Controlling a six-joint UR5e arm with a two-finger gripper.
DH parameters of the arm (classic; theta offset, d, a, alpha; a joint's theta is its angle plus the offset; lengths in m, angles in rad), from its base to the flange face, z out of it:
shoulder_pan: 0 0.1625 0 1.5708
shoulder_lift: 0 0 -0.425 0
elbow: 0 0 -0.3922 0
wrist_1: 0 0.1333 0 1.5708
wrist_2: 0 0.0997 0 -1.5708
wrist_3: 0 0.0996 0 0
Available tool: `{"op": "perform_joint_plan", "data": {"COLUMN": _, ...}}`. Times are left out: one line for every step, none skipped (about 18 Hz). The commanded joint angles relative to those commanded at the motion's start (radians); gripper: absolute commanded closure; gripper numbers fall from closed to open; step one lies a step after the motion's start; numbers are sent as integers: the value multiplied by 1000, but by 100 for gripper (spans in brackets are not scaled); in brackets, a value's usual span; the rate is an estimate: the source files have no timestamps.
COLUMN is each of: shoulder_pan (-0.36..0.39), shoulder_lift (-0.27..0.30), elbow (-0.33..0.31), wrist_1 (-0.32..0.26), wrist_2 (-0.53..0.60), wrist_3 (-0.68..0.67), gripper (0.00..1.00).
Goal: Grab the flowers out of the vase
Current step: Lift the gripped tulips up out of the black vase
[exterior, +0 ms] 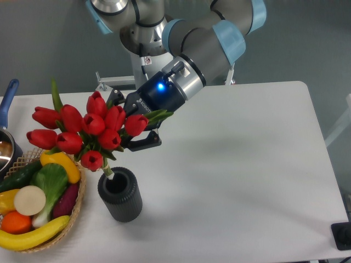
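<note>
The flowers (82, 131) are a bunch of red tulip buds with green leaves, held tilted up and to the left above the table. My gripper (131, 127) is shut on the flowers' stems just right of the buds. The lowest stem end (108, 171) still reaches to the mouth of the vase (120, 195), a dark ribbed cylinder standing upright at the front left of the white table (236, 164). Most of the bunch is clear above the vase's rim.
A wicker basket (77, 211) with banana, orange, pepper, cucumber and other produce sits left of the vase, partly under the buds. A pot with a blue handle (7, 104) stands at the far left edge. A black object (343, 234) lies at the front right corner.
</note>
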Motion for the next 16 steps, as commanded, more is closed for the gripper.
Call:
{"op": "perform_joint_plan", "data": {"shoulder_pan": 3, "shoulder_lift": -2, "elbow": 17, "wrist_1": 0, "wrist_2": 2, "wrist_3": -6, "gripper": 66}}
{"op": "perform_joint_plan", "data": {"shoulder_pan": 8, "shoulder_lift": -3, "elbow": 28, "wrist_1": 0, "wrist_2": 2, "wrist_3": -8, "gripper": 66}}
{"op": "perform_joint_plan", "data": {"shoulder_pan": 14, "shoulder_lift": -3, "elbow": 31, "wrist_1": -2, "wrist_2": 2, "wrist_3": -6, "gripper": 66}}
{"op": "perform_joint_plan", "data": {"shoulder_pan": 26, "shoulder_lift": -5, "elbow": 31, "wrist_1": -2, "wrist_2": 8, "wrist_3": -5, "gripper": 66}}
{"op": "perform_joint_plan", "data": {"shoulder_pan": 47, "shoulder_lift": -3, "elbow": 23, "wrist_1": -2, "wrist_2": 11, "wrist_3": -3, "gripper": 66}}
{"op": "perform_joint_plan", "data": {"shoulder_pan": 67, "shoulder_lift": -3, "elbow": 19, "wrist_1": -3, "wrist_2": 12, "wrist_3": 0, "gripper": 66}}
{"op": "perform_joint_plan", "data": {"shoulder_pan": 87, "shoulder_lift": -3, "elbow": 14, "wrist_1": -3, "wrist_2": 17, "wrist_3": -2, "gripper": 66}}
{"op": "perform_joint_plan", "data": {"shoulder_pan": 110, "shoulder_lift": -2, "elbow": 8, "wrist_1": -3, "wrist_2": 20, "wrist_3": -2, "gripper": 66}}
{"op": "perform_joint_plan", "data": {"shoulder_pan": 133, "shoulder_lift": 3, "elbow": 2, "wrist_1": -5, "wrist_2": 20, "wrist_3": -2, "gripper": 66}}
{"op": "perform_joint_plan", "data": {"shoulder_pan": 167, "shoulder_lift": 9, "elbow": -4, "wrist_1": -5, "wrist_2": 20, "wrist_3": 0, "gripper": 66}}
{"op": "perform_joint_plan", "data": {"shoulder_pan": 201, "shoulder_lift": 12, "elbow": -14, "wrist_1": -3, "wrist_2": 20, "wrist_3": 3, "gripper": 66}}
{"op": "perform_joint_plan", "data": {"shoulder_pan": 224, "shoulder_lift": 15, "elbow": -29, "wrist_1": -2, "wrist_2": 20, "wrist_3": 6, "gripper": 66}}
{"op": "perform_joint_plan", "data": {"shoulder_pan": 232, "shoulder_lift": 17, "elbow": -34, "wrist_1": -2, "wrist_2": 20, "wrist_3": 14, "gripper": 66}}
{"op": "perform_joint_plan", "data": {"shoulder_pan": 250, "shoulder_lift": 18, "elbow": -40, "wrist_1": -3, "wrist_2": 20, "wrist_3": 24, "gripper": 66}}
{"op": "perform_joint_plan", "data": {"shoulder_pan": 280, "shoulder_lift": 20, "elbow": -49, "wrist_1": -2, "wrist_2": 20, "wrist_3": 36, "gripper": 66}}
{"op": "perform_joint_plan", "data": {"shoulder_pan": 300, "shoulder_lift": 20, "elbow": -61, "wrist_1": -2, "wrist_2": 18, "wrist_3": 49, "gripper": 66}}
